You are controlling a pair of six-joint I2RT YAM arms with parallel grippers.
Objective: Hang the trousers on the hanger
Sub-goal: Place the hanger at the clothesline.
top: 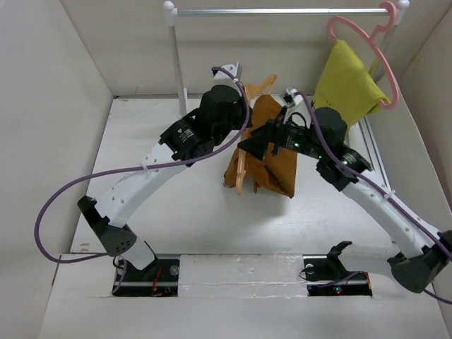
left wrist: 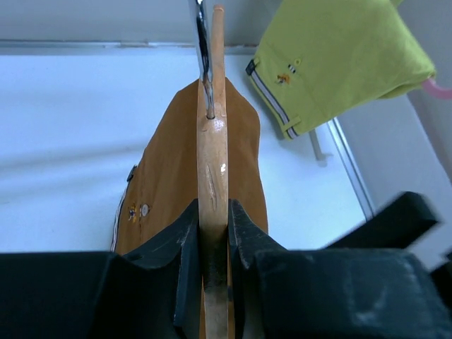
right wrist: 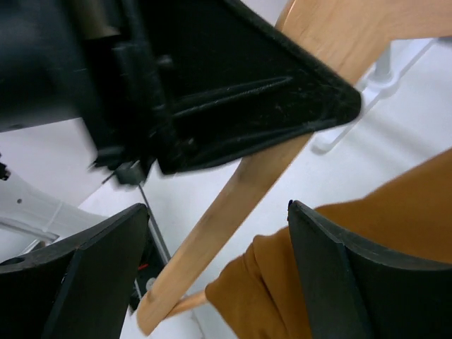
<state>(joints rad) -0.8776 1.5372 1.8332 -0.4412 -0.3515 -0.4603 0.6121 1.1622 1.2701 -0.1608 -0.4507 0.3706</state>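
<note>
The wooden hanger (top: 240, 176) hangs on edge above the table middle, its metal hook (left wrist: 203, 56) pointing away. My left gripper (top: 248, 100) is shut on the hanger's top near the hook; in the left wrist view (left wrist: 212, 208) both jaws press the wood (left wrist: 212, 162). The rust-brown trousers (top: 277, 159) drape over the hanger and hang clear of the table, also seen in the left wrist view (left wrist: 166, 176). My right gripper (top: 247, 145) is open; in the right wrist view (right wrist: 217, 212) the hanger arm (right wrist: 233, 212) and a trouser fold (right wrist: 282, 296) lie between its fingers.
A metal clothes rail (top: 282, 11) stands at the back on white posts. A pink plastic hanger (top: 367, 42) with a yellow-green garment (top: 346, 81) hangs at its right end, close to the right arm. White walls enclose the table on three sides.
</note>
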